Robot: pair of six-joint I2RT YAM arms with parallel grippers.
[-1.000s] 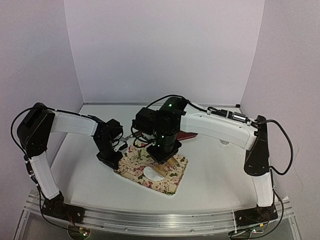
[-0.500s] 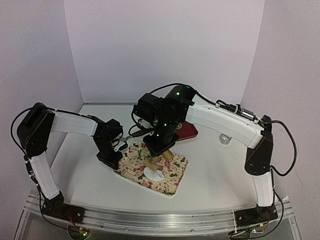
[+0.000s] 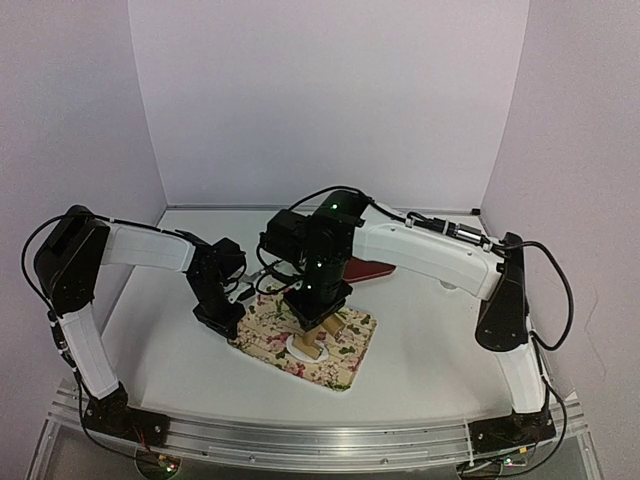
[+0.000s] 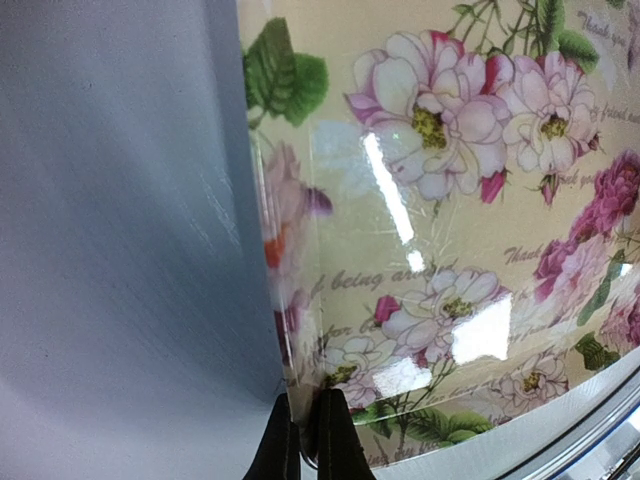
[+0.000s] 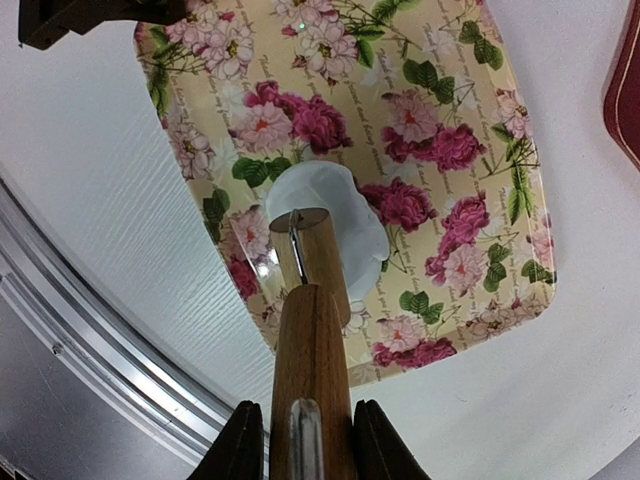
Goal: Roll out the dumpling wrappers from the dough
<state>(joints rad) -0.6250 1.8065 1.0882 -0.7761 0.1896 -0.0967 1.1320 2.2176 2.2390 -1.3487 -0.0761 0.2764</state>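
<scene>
Thin white round dumpling wrapper [image 5: 345,200] on glossy floral rectangular tray [image 5: 450,120], beneath light wooden rolling pin [image 5: 312,330] clamped in right gripper [image 5: 305,440]; tray's edge pinched in left gripper [image 4: 305,445].

- The dumpling wrapper [image 5: 340,195]: the rolling pin [image 5: 312,340] lies across it and covers its near part; the top view shows only a white sliver beside the pin.
- Red tray [image 5: 625,80], toward the counter's far edge: cropped to one corner in the right wrist view and largely behind the right arm [image 3: 430,250] from above.
- Floral mat [image 4: 450,250]: runs off the top and right of the left wrist picture, its print clear but for a few patches of glare.
- Left gripper [image 4: 305,420]: only the fingertips show, pressed together at the mat's rim.
- Right gripper [image 5: 308,420]: the fingers, clamped on the pin's handle, are cut off at the bottom.
</scene>
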